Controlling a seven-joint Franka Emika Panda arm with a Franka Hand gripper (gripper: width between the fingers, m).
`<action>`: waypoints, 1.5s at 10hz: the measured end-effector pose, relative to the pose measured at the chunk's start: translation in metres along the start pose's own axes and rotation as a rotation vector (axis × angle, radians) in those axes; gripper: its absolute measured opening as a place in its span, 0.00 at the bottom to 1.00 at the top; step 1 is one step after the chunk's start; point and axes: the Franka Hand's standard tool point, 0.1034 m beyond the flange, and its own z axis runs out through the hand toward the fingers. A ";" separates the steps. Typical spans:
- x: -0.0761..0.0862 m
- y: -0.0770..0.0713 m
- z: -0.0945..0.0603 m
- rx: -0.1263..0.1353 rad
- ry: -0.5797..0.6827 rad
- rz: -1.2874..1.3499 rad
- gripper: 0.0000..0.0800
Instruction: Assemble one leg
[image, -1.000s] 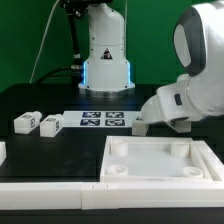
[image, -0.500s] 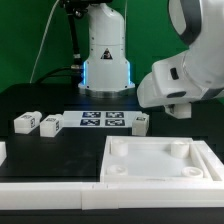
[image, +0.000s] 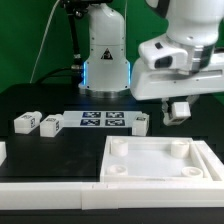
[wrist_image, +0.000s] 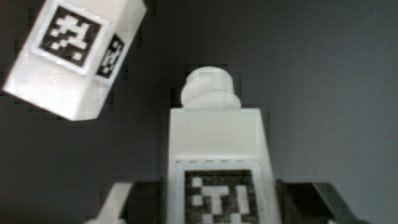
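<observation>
My gripper is up above the table at the exterior view's right, shut on a small white leg. In the wrist view this leg stands between the dark fingers, with a marker tag on its face and a round peg at its far end. Another leg lies on the black table below and to the left of the gripper; it also shows in the wrist view. Two more legs lie at the exterior view's left.
The large white square panel with corner holes lies in front, reaching out to the gripper's left. The marker board lies mid-table. The robot base stands behind. A white part edge shows at the far left.
The arm has risen from table height near the marker board's right end, lifting one leg with it. The other legs have not moved.
</observation>
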 end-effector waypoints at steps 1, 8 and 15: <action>0.000 0.001 -0.011 0.000 0.086 0.026 0.36; 0.019 -0.005 -0.047 0.038 0.541 -0.002 0.36; 0.092 0.040 -0.062 -0.029 0.612 -0.181 0.36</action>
